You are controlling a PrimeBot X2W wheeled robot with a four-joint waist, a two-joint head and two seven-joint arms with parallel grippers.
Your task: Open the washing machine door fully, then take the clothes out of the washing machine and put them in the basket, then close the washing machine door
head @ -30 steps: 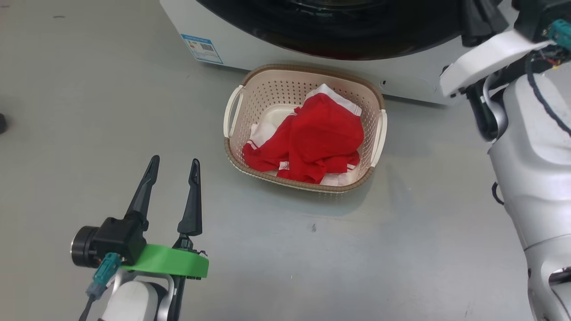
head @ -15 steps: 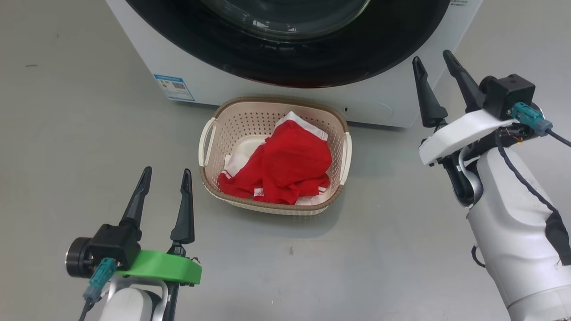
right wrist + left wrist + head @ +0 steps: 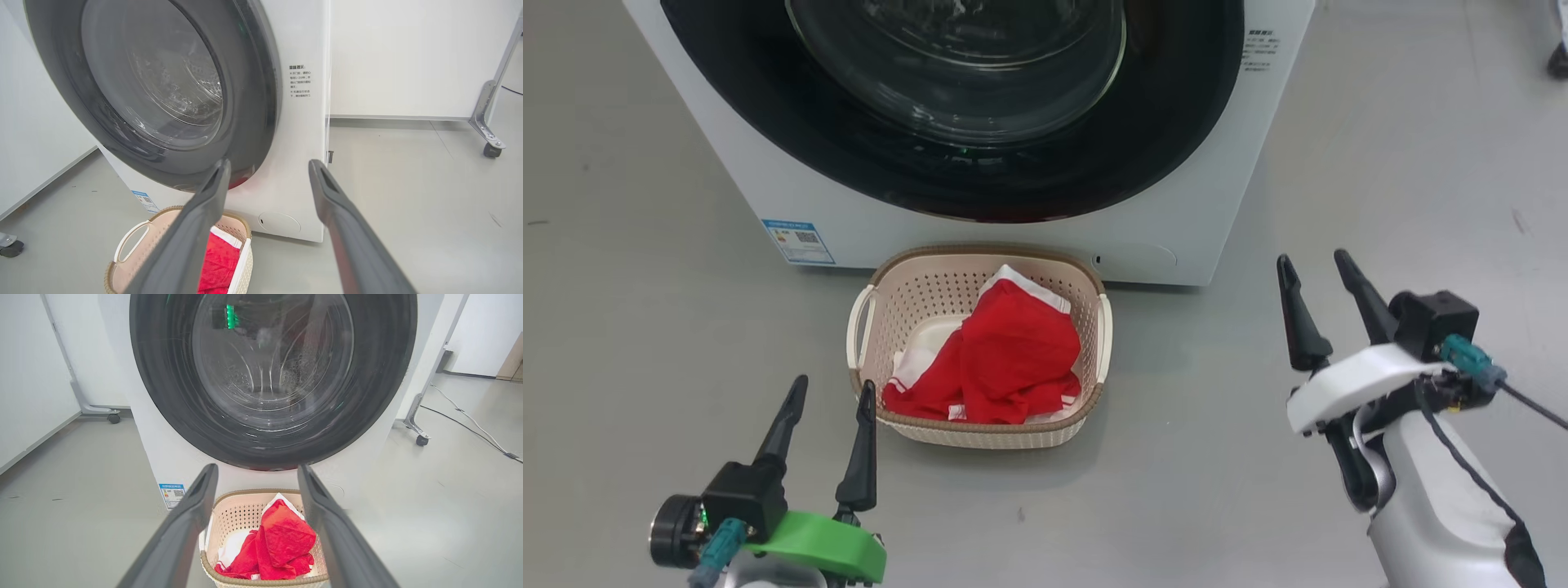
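the red clothes (image 3: 1005, 359) lie heaped in the cream basket (image 3: 931, 294) at the centre of the head view. it stands on the floor (image 3: 1217, 490) just before the washing machine (image 3: 1225, 204), seemingly so a short drop from the drum lands inside. the washing machine door (image 3: 1176, 122), across the top of the frame, appears shut flush. the left hand (image 3: 834, 382) at lower left and the right hand (image 3: 1312, 257) at right hover spread, holding nothing. a blue label sticker (image 3: 799, 241) sits upper left of the basket. a wheeled frame leg (image 3: 416, 424) and a cable (image 3: 470, 424) lie well off at the left wrist view's right.
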